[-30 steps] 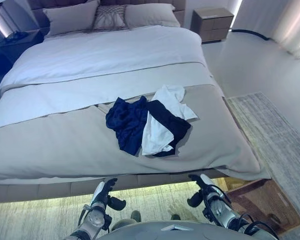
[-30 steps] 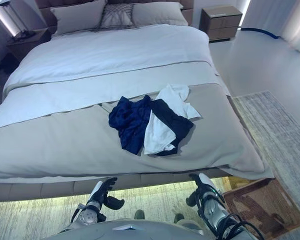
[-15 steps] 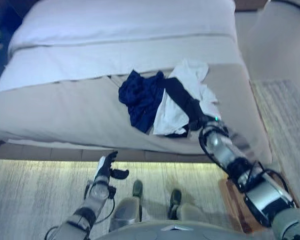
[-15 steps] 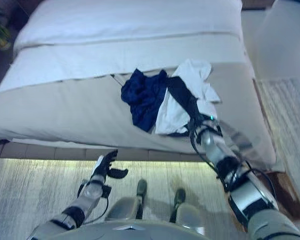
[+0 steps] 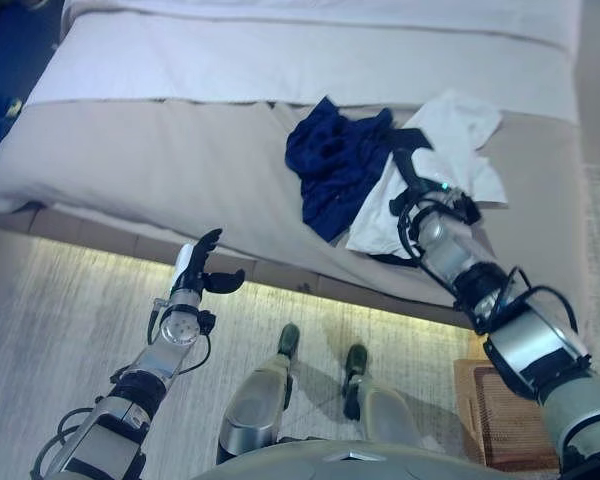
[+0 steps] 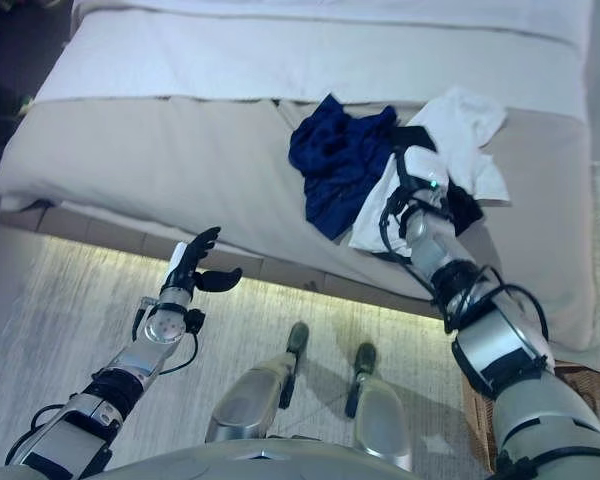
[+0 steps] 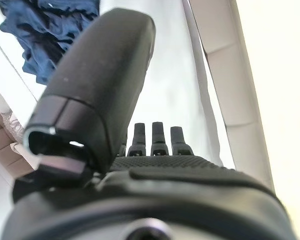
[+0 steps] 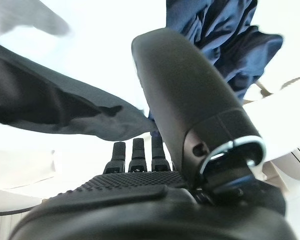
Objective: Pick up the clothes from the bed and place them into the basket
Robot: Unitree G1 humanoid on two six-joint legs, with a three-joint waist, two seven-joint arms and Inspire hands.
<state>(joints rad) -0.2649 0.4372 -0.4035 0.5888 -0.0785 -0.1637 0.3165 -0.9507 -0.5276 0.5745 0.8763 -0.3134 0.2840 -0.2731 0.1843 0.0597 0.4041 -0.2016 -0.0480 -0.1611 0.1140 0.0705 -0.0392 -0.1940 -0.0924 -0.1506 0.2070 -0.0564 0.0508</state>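
Both eye views look steeply down from the head onto the near edge of the wide grey-covered bed (image 5: 160,170), nearly overlapping. Each wrist view looks very closely along its hand toward the crumpled navy-blue garment (image 8: 230,30).

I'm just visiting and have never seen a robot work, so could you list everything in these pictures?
Large bed with pale grey cover: one, fills the upper view.
Crumpled navy blue garment: one, on the bed near its foot edge.
White garment: one, beside the blue one, toward the robot's right.
Black garment: one, lying across the white one.
Brown woven basket: one, on the floor at the robot's right.
Pale patterned rug: one, on the floor before the bed.
Left hand: open, raised before the bed's edge.
Right hand: open, over the clothes.
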